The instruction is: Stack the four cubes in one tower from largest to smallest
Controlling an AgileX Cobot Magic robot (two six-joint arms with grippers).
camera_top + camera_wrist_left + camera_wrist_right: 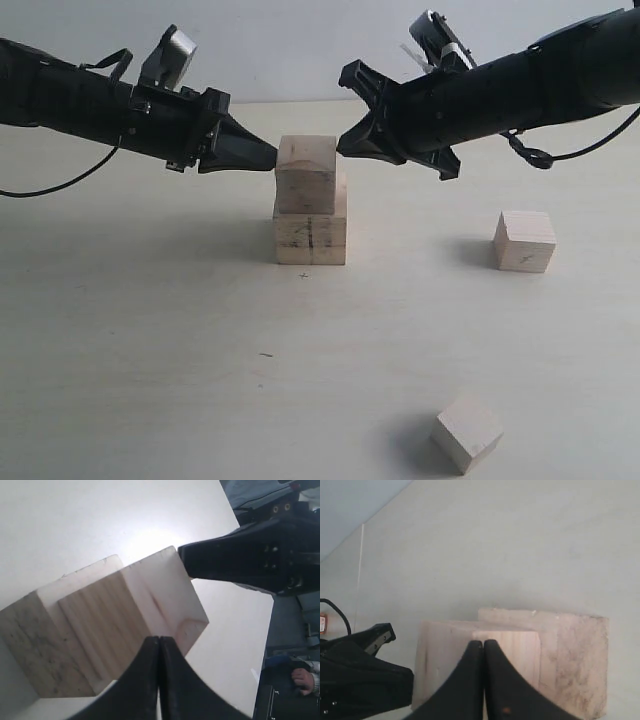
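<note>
- Mid counter (150, 350): second cube (306, 172) sits on largest cube (310, 232), set toward its left edge.
- My left end effector (266, 155) and right end effector (347, 143) are both pressed together, pinching nothing, tips against the second cube's left and right faces.
- Loose: right cube (524, 241); near cube (467, 432), turned cornerwise.
- My guess on handling: light, stiff, smooth wood. Take opposite flat faces at mid-height, never corners.

Pale table (140, 340), perhaps pencilled cross (304, 274)
</note>
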